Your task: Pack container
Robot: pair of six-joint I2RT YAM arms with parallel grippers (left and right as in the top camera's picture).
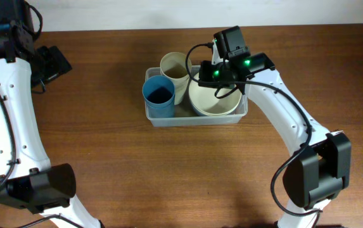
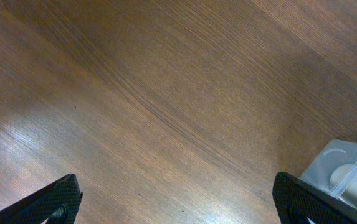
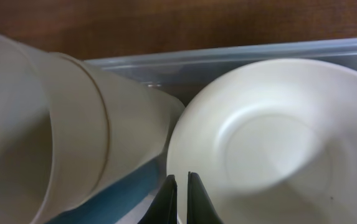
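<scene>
The clear plastic container (image 1: 194, 120) stands at mid-table and holds a blue cup (image 1: 159, 95), a cream cup (image 1: 175, 66) and a white bowl (image 1: 218, 101). My right gripper (image 1: 205, 77) reaches down at the bowl's left rim. In the right wrist view its fingers (image 3: 179, 177) are shut just above the edge of the bowl (image 3: 271, 143), beside the cream cup (image 3: 72, 124) and the blue cup (image 3: 116, 199), with the container wall (image 3: 228, 59) behind. My left gripper (image 1: 53, 63) hovers far left, open (image 2: 175, 186) over bare wood, with a corner of the container (image 2: 340, 168) at its right.
The brown wooden table (image 1: 168, 177) stretches around the container on all sides. A white wall runs along the table's back edge. The arm bases stand at the front left and front right corners.
</scene>
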